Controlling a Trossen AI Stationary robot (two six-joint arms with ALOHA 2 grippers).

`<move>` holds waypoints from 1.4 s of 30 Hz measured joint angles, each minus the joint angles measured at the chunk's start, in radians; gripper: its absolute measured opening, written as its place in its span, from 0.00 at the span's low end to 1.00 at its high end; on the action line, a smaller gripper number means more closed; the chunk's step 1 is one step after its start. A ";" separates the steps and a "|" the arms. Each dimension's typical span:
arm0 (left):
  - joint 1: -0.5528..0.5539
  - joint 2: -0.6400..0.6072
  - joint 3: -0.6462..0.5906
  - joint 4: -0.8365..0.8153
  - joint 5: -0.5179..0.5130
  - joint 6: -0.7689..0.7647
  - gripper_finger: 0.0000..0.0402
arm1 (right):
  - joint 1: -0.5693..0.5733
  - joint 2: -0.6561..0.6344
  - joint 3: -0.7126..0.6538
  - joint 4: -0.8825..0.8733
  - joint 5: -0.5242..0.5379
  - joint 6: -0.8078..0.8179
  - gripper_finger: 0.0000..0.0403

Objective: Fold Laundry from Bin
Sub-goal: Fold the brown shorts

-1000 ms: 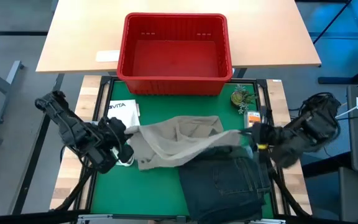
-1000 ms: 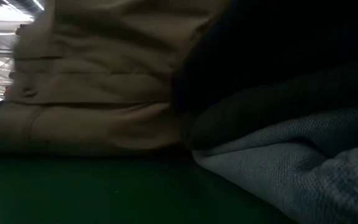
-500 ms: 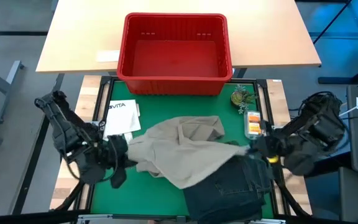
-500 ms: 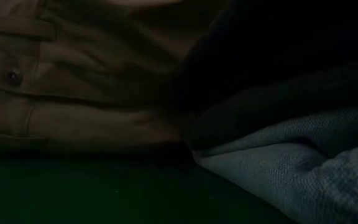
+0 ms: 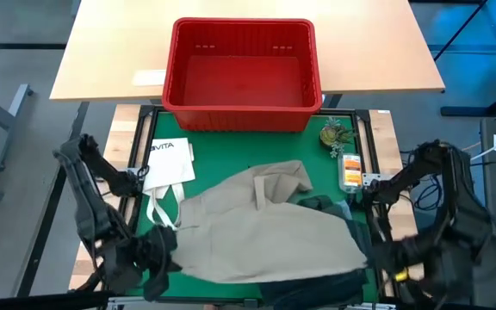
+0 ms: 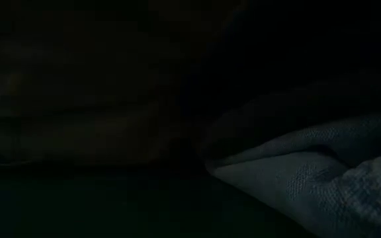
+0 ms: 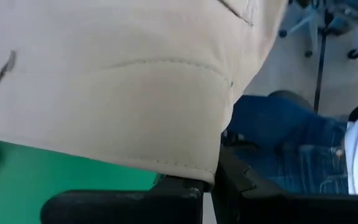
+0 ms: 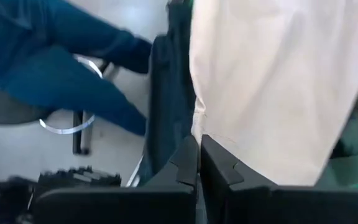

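A khaki-beige garment (image 5: 265, 237) lies spread across the near half of the green table, over a dark garment (image 5: 325, 207) whose grey cloth (image 6: 309, 185) fills the low view's right. My left gripper (image 5: 158, 258) is shut on the khaki garment's near left edge; its wrist view shows this too (image 7: 211, 180). My right gripper (image 5: 386, 258) is shut on its near right edge, as its wrist view shows (image 8: 199, 146). The red bin (image 5: 244, 116) stands beyond the table's far edge, with no cloth in it. My left gripper pinches the khaki garment's stitched edge (image 7: 194, 168) between its two shut fingers, coming from the table's left near corner. The cloth spreads away from the fingers over the green mat. My right gripper pinches the khaki garment's edge (image 8: 213, 140) between its two shut fingers, coming from the table's right near corner. The cloth stretches away from the fingers toward the table's middle, beside the dark garment (image 8: 166, 93).
A white tote bag (image 5: 169, 162) lies at the table's left, partly beside the khaki cloth. A small plant (image 5: 332, 133) and an orange packet (image 5: 350, 170) sit at the far right. A seated person's blue-jeaned legs (image 7: 291, 143) show beyond the table's near edge.
Both grippers have gone toward the table's near edge, holding the khaki garment. The garment, bunched in the table's middle a second ago, is now drawn out flat toward the near edge and covers most of the dark garment. The low view has gone dark.
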 joint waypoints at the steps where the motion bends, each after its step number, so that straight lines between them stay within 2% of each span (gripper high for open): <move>1: -0.003 0.016 0.000 0.009 0.012 -0.009 0.01 | 0.013 0.019 0.000 0.001 -0.010 0.008 0.02; 4: -0.007 0.060 0.000 0.047 0.067 -0.015 0.02 | 0.033 0.072 0.000 0.002 -0.042 0.021 0.02; 9: -0.006 0.111 0.000 0.120 0.147 -0.126 0.02 | 0.036 0.150 0.000 0.007 -0.142 0.022 0.02; 16: -0.007 0.147 0.000 0.138 0.193 -0.244 0.11 | 0.037 0.232 0.000 0.009 -0.217 0.029 0.06; 21: -0.011 0.176 0.000 0.164 0.263 -0.324 0.21 | 0.038 0.262 0.000 0.009 -0.298 0.062 0.16; 25: -0.015 0.200 0.000 0.181 0.301 -0.332 0.28 | 0.038 0.270 -0.001 0.010 -0.341 0.082 0.26; 28: -0.013 0.209 0.000 0.175 0.272 -0.264 0.30 | 0.037 0.270 -0.001 0.007 -0.405 0.081 0.31; 33: 0.027 0.209 0.000 0.131 0.124 -0.095 0.30 | 0.006 0.265 -0.001 -0.006 -0.404 0.008 0.33; 36: 0.075 0.209 0.000 0.085 0.065 0.007 0.30 | -0.042 0.249 -0.001 -0.010 -0.363 -0.084 0.33; 42: 0.226 0.210 0.000 -0.046 0.083 0.145 0.30 | -0.192 0.189 -0.001 -0.044 -0.259 -0.319 0.33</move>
